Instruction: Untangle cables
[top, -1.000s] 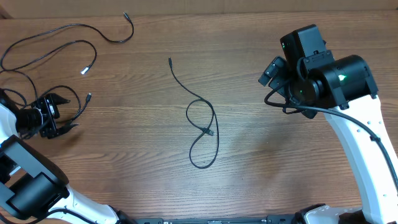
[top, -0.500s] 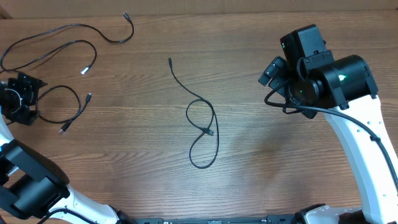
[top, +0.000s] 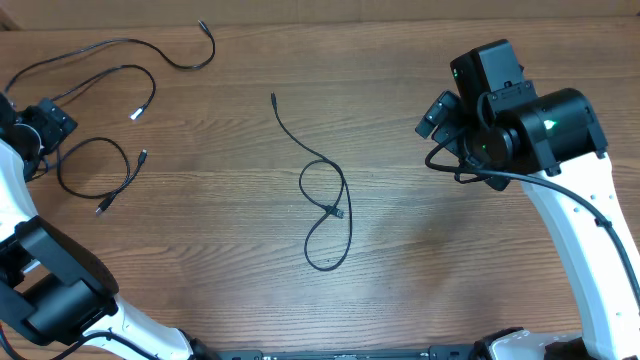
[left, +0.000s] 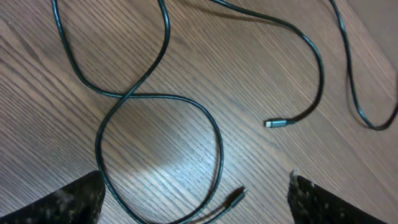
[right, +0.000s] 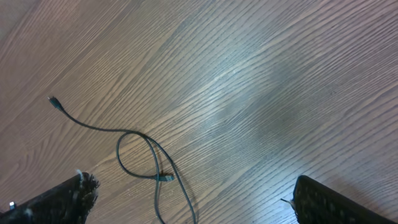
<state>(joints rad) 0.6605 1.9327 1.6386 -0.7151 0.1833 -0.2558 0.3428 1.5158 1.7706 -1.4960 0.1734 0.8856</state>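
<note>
Thin black rubbery cables (left: 220, 152): light, floppy, snag-prone.
Both my jaws gape empty; I'd pinch the loop, probably near its plug (left: 238, 193).

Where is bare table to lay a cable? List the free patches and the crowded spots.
Free: the table between the middle looped cable and the right arm; also the strip between that cable and the left cables. Crowded: the far left corner.
</note>
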